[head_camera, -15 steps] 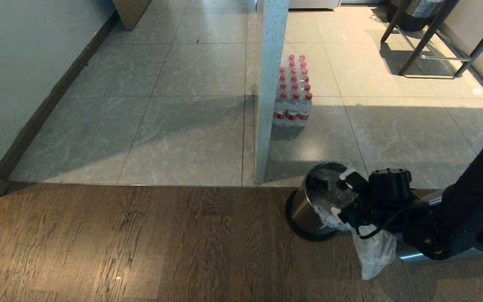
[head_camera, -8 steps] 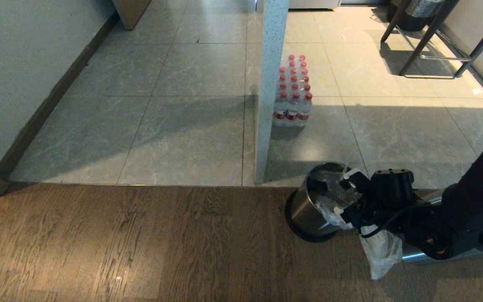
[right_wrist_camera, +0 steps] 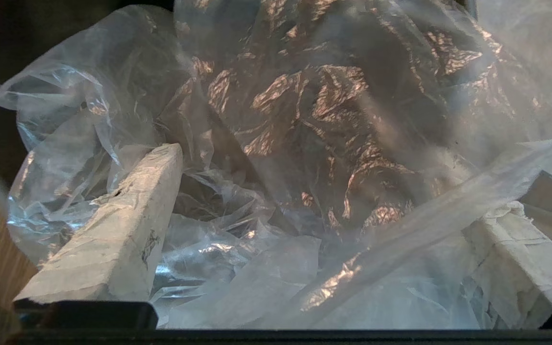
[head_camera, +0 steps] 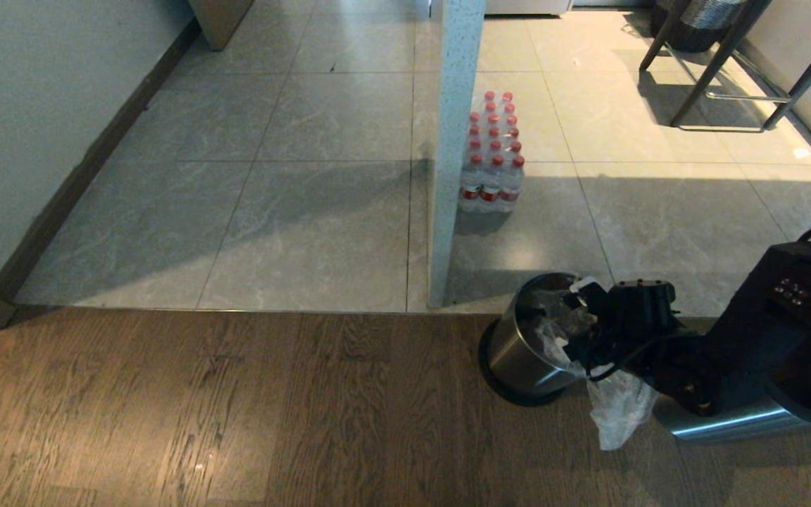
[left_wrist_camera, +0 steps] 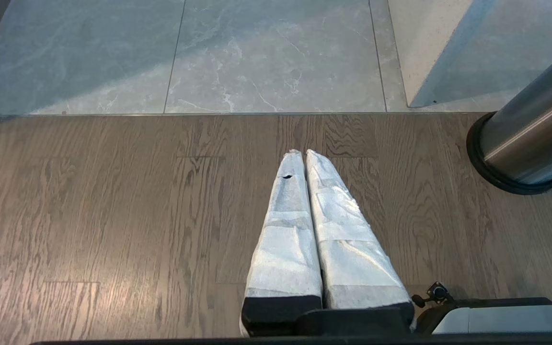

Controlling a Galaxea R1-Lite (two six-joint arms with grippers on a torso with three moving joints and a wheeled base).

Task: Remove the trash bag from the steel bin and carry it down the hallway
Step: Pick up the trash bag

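The steel bin [head_camera: 518,352] stands on the wood floor by the edge of the tiled hallway [head_camera: 321,190], leaning slightly. A clear, crinkled trash bag [head_camera: 617,412] fills its mouth and spills over the near rim. My right gripper [head_camera: 576,320] reaches into the bin's mouth. In the right wrist view this gripper [right_wrist_camera: 309,158] is open, its white-wrapped fingers [right_wrist_camera: 113,230] far apart with loose trash bag plastic [right_wrist_camera: 304,120] between and over them. My left gripper [left_wrist_camera: 303,153] is shut and empty above the wood floor, with the bin [left_wrist_camera: 530,139] off to one side.
A white pillar [head_camera: 451,155] rises just behind the bin, with a pack of red-capped water bottles [head_camera: 491,158] beside it. A wall with dark skirting [head_camera: 25,127] runs along the left. Stool legs [head_camera: 722,70] and a dark basket [head_camera: 701,21] stand far right.
My right arm has pushed the gripper further left into the bin's mouth, and the hanging bag flap has shifted left with it. The left arm has not moved.
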